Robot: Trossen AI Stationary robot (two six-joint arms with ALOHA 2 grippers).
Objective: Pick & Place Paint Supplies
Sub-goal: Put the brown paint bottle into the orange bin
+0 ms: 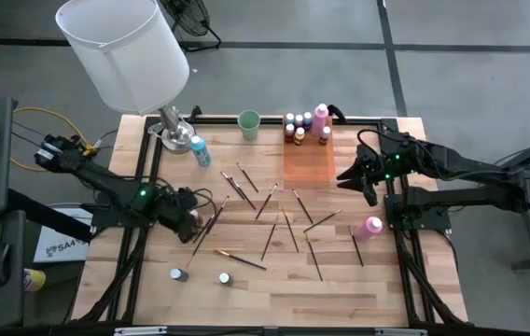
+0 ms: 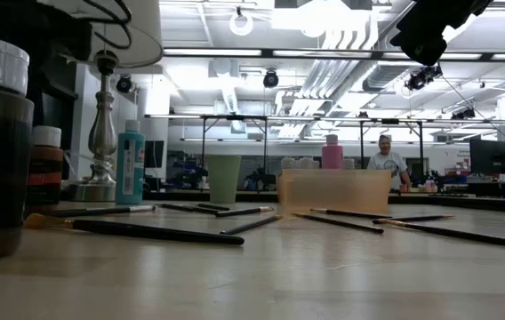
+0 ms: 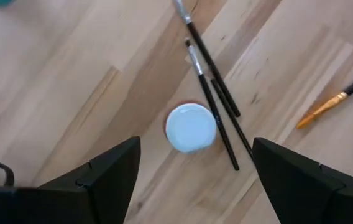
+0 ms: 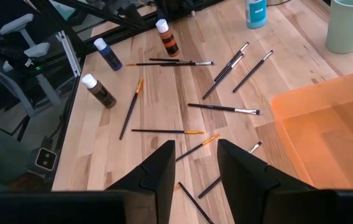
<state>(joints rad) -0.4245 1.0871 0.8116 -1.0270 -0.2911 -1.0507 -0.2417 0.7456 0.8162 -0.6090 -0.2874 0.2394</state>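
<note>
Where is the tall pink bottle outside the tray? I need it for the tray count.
In the high view the pink bottle stands upright near the table's right edge, in front of the right gripper, with a paintbrush just beside it.

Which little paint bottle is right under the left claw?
The brown bottle with the pale cap, standing between the left claw's open fingers beside some brushes. The other loose bottles stand farther off, nearer the table's front edge.

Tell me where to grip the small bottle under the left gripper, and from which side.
Grip the bottle around its body just under the white cap, coming straight down. It stands upright, centred between the open left gripper. Brushes lie against one side, so close carefully.
</note>
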